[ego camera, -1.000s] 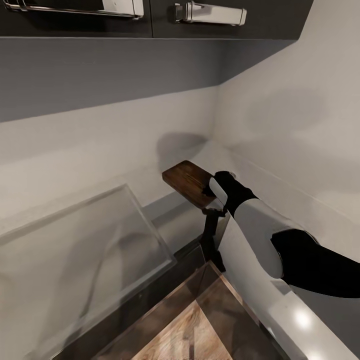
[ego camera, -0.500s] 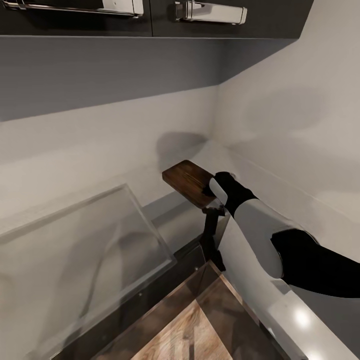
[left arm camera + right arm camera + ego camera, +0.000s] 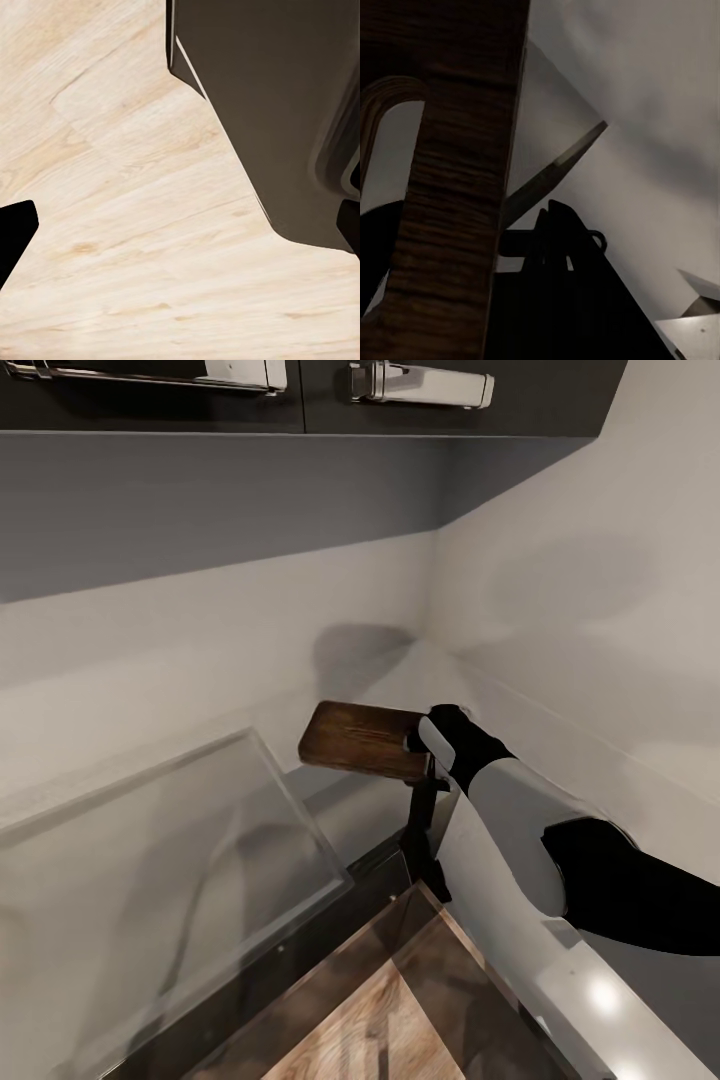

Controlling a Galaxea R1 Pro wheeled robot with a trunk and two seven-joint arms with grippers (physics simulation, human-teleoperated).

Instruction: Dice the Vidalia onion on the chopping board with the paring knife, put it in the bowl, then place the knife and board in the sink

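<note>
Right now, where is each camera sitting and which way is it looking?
Head view: up on the robot's head, looking forward and down into a wall corner; the right arm holds the chopping board up.
Left wrist view: on the left arm, facing down at the pale wooden floor beside the robot's own dark base; dark finger bits show at the edges.
Right wrist view: on the right arm, right up against the chopping board.
Shared: head and right wrist views both see the board.
</note>
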